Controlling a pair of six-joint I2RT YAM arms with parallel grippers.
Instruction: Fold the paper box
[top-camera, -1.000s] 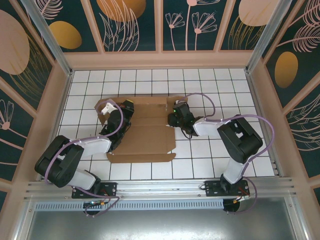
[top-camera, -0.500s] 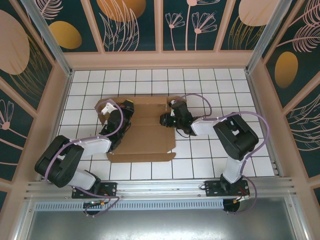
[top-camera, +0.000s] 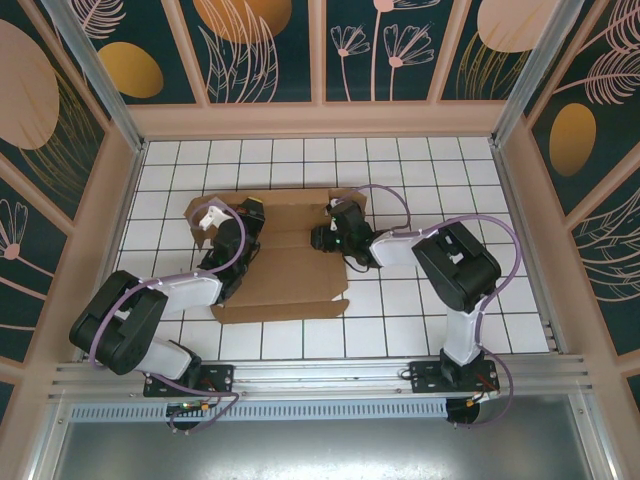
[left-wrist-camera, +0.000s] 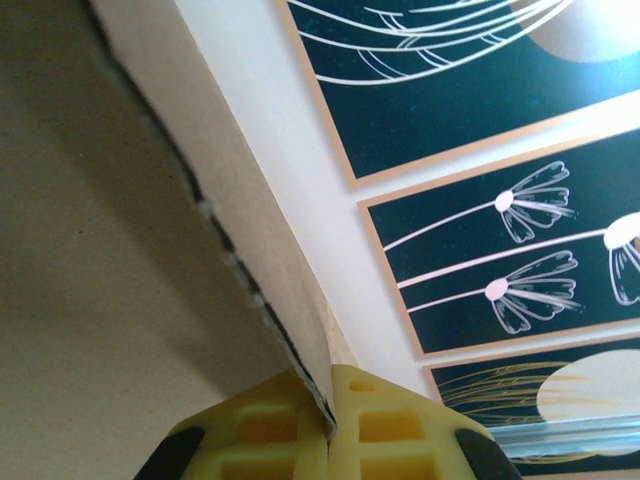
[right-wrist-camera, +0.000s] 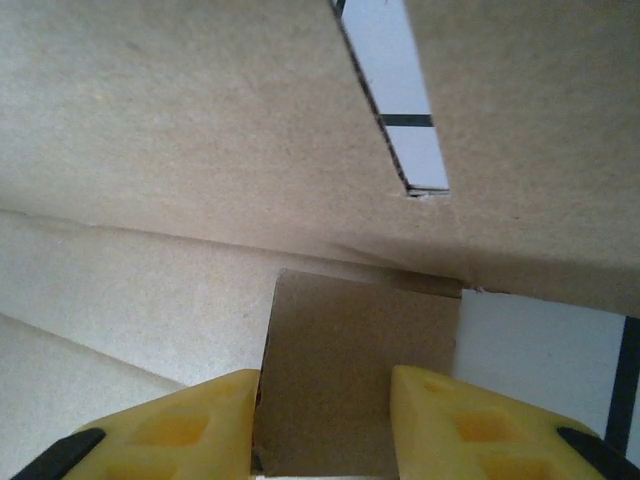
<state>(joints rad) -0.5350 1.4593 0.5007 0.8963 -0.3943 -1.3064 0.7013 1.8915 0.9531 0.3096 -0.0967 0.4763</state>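
Note:
The paper box (top-camera: 290, 272) lies as a creased brown cardboard sheet on the white gridded table. Its left flap is raised, and my left gripper (top-camera: 205, 222) is shut on that flap's edge. In the left wrist view the yellow fingertips (left-wrist-camera: 375, 420) meet on the thin cardboard edge (left-wrist-camera: 300, 330). My right gripper (top-camera: 318, 238) reaches over the sheet's right part, low against the board. In the right wrist view its jaws (right-wrist-camera: 325, 385) stand apart over a small brown tab (right-wrist-camera: 355, 350), whose right side runs behind the right finger. A slot (right-wrist-camera: 400, 110) in the cardboard shows the table beneath.
The white gridded table (top-camera: 430, 170) is ringed by low beige walls and patterned panels (top-camera: 265, 45). An aluminium rail (top-camera: 320, 375) with both arm bases runs along the near edge. Purple cables loop over each arm.
My right gripper has moved left over the sheet, and the right flap near it has lifted. The whole sheet has slid slightly left. The left gripper has kept its hold.

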